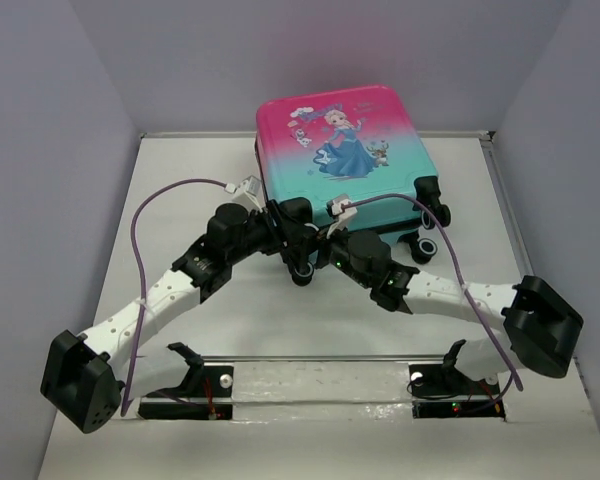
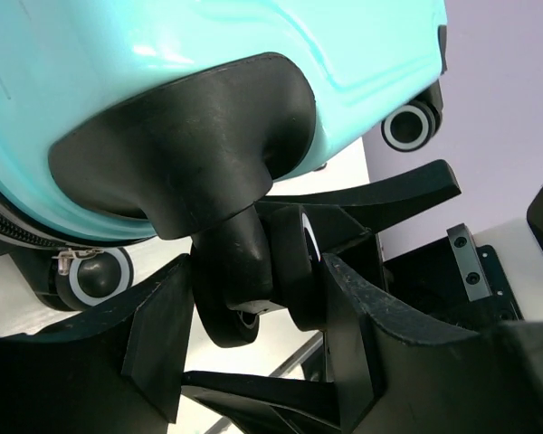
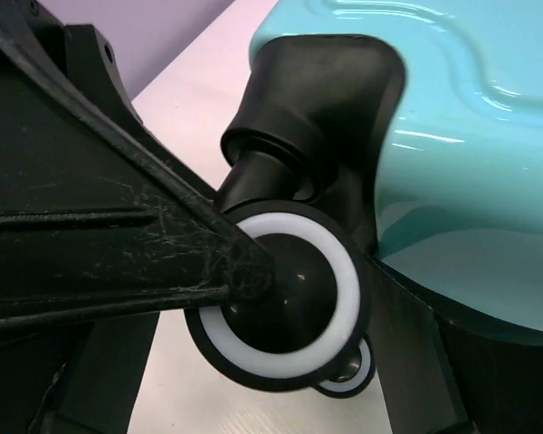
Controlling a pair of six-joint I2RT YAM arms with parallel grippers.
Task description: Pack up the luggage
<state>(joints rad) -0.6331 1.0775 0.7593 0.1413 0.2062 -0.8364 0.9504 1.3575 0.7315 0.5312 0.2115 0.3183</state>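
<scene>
The luggage (image 1: 345,150) lies closed at the far middle of the table, pink fading to teal, princess print up. Both grippers meet at its near-left caster wheel (image 1: 302,270). In the left wrist view my left gripper (image 2: 258,307) has its fingers (image 2: 158,334) pressed on either side of the black double wheel (image 2: 253,289). My right gripper (image 3: 321,303) has its jaws apart around the same white-ringed wheel (image 3: 294,357). One fingertip lies across the hub and the other finger (image 3: 407,344) is behind the wheel's right side. The lining is hidden.
A second wheel (image 1: 423,245) sticks out at the case's near-right corner. The table's raised edges (image 1: 505,215) run along both sides, with grey walls behind. The arm bases and their rail (image 1: 320,395) are at the near edge.
</scene>
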